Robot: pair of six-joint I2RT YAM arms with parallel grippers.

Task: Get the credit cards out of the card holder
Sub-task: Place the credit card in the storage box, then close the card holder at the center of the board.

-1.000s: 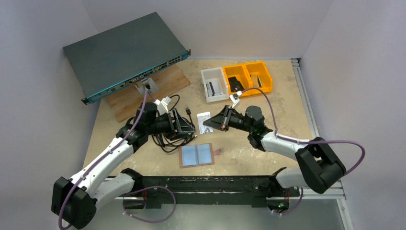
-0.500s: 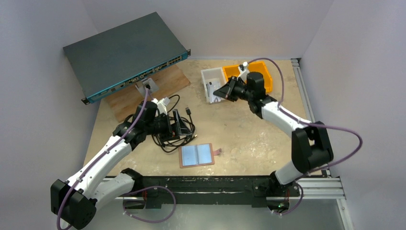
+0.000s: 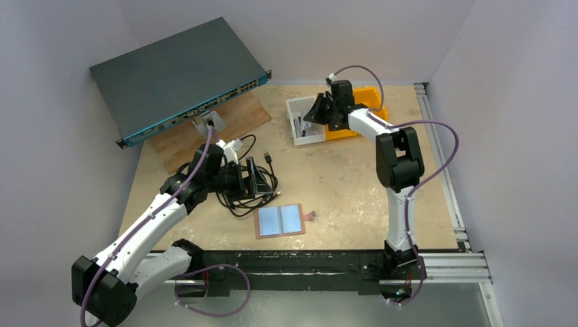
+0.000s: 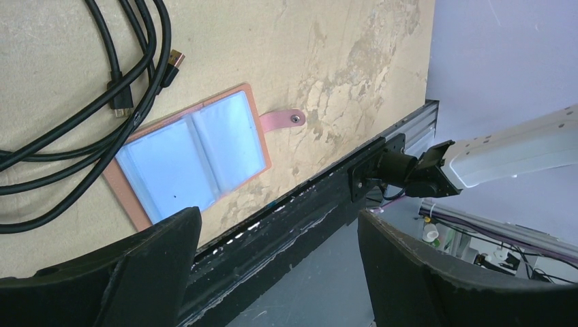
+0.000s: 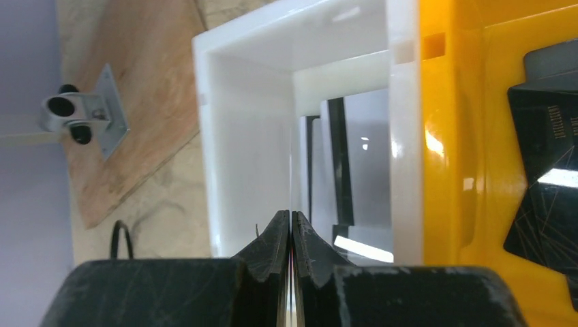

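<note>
One thin credit card (image 5: 292,170) is pinched edge-on in the right claw (image 5: 292,228) above the white bin (image 3: 305,120). The card holder (image 3: 280,220) is spread open on the table (image 3: 341,197), its pockets empty. The left claw (image 4: 272,266) is held wide apart over black cables (image 3: 242,194).

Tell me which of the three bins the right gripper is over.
The white bin, the leftmost of the row. The right gripper holds a thin card edge-on above it; the two yellow bins sit to its right.
</note>
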